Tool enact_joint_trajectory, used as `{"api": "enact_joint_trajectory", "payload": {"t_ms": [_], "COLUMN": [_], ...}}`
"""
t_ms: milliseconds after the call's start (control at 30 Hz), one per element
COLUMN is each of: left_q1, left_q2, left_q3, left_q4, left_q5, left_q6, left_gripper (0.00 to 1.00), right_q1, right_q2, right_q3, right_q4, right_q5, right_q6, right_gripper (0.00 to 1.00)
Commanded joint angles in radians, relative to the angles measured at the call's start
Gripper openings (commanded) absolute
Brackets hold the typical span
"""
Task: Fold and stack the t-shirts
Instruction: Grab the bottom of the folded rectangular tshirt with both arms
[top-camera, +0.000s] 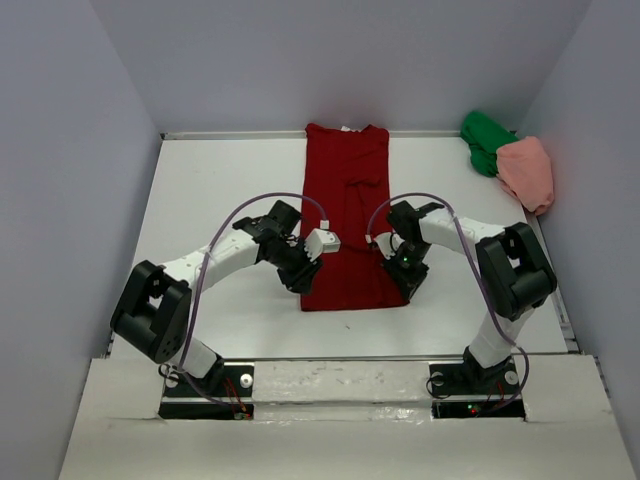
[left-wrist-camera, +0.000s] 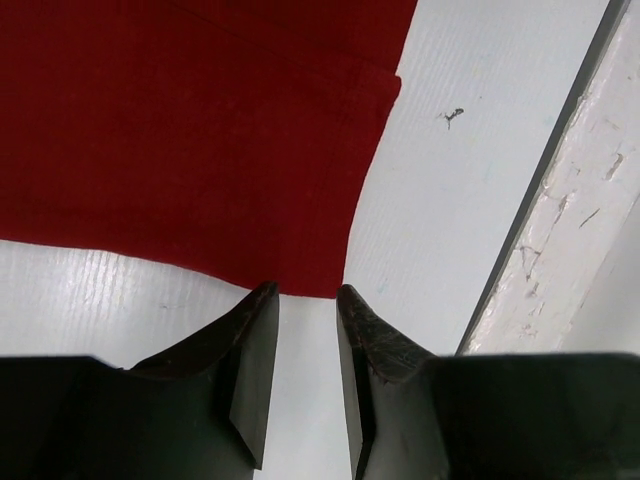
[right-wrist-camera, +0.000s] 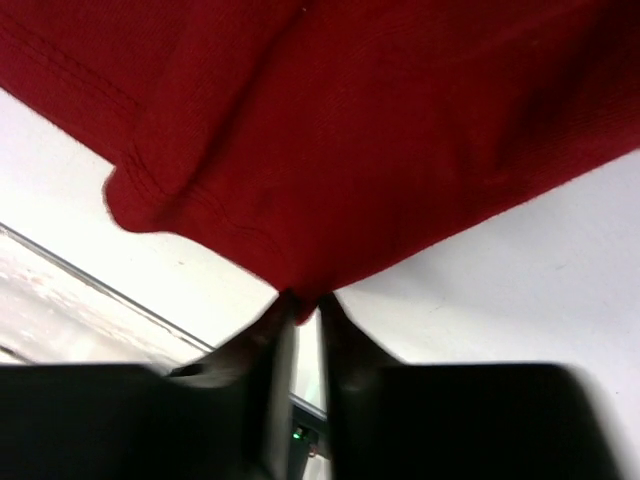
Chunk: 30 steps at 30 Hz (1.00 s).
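The dark red t-shirt (top-camera: 345, 200) lies as a long narrow strip down the middle of the table, collar at the far edge. My left gripper (top-camera: 305, 280) is at its near left corner. In the left wrist view it (left-wrist-camera: 305, 292) is open, tips a little above the hem of the red cloth (left-wrist-camera: 180, 130), with bare table between the fingers. My right gripper (top-camera: 408, 285) is at the near right corner. In the right wrist view it (right-wrist-camera: 303, 298) is shut on the corner of the red cloth (right-wrist-camera: 350, 130), which is lifted a little. The bright green t-shirt (top-camera: 485, 140) and salmon pink t-shirt (top-camera: 528, 170) lie bunched at the far right.
The white table (top-camera: 220, 180) is walled on the left, back and right. A raised white ledge (left-wrist-camera: 570, 220) runs along the near edge beside the left gripper. The arm bases sit at the near edge.
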Motion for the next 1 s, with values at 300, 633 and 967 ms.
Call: {"api": "enact_joint_trajectory", "payload": {"t_ms": [300,633,967], "left_q1": [0.01,0.082,0.088], "left_q2": [-0.014,0.127,0.139], "left_q3": [-0.005,0.056,0.036], "left_q4": [-0.032,-0.118,-0.058], "left_q5": [0.049,0.169,-0.024], "left_q6": [-0.004,0.032,-0.045], "left_gripper": [0.49,0.46,0.41], "right_q1": [-0.004,-0.004,-0.023], "right_q2": [-0.012,-0.007,0.016], "right_q3": [0.036,0.038,0.058], "right_q4": [-0.04,-0.028,-0.012], "right_q5": [-0.019,0.018,0.029], "right_q6": [-0.015,-0.012,-0.016], "right_gripper": [0.0,0.0,0.0]}}
